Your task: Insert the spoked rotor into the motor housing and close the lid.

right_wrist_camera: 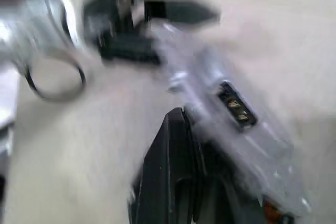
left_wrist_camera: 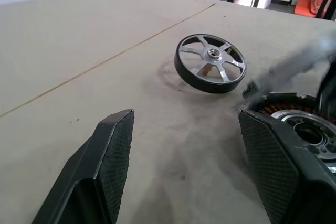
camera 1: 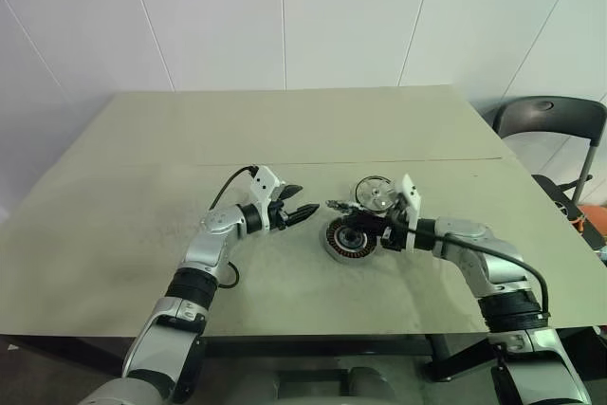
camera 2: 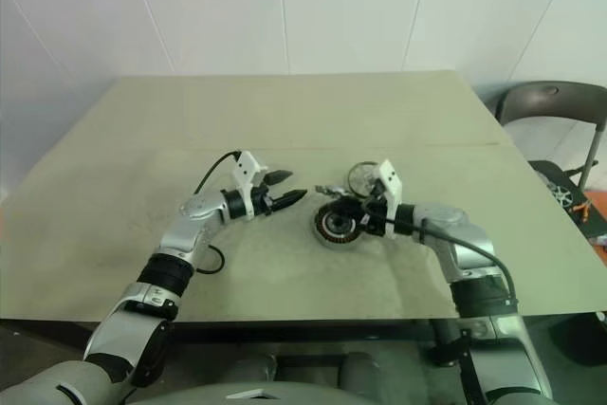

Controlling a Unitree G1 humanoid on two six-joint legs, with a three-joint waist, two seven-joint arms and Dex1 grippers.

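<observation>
No text, label, brand or number can be read on anything here — not one.

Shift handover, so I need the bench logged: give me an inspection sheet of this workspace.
Surface: beige table with a seam.
Job's things: motor housing open, windings showing; spoked rotor on the table beyond it.
Clutter: nothing seen.
Grippers: left claw open, empty; right claw shut on a clear flat piece near the housing.
Cables: left-wrist cable; right-forearm cable; both black.
Surroundings: white wall, dark chair at right.
</observation>
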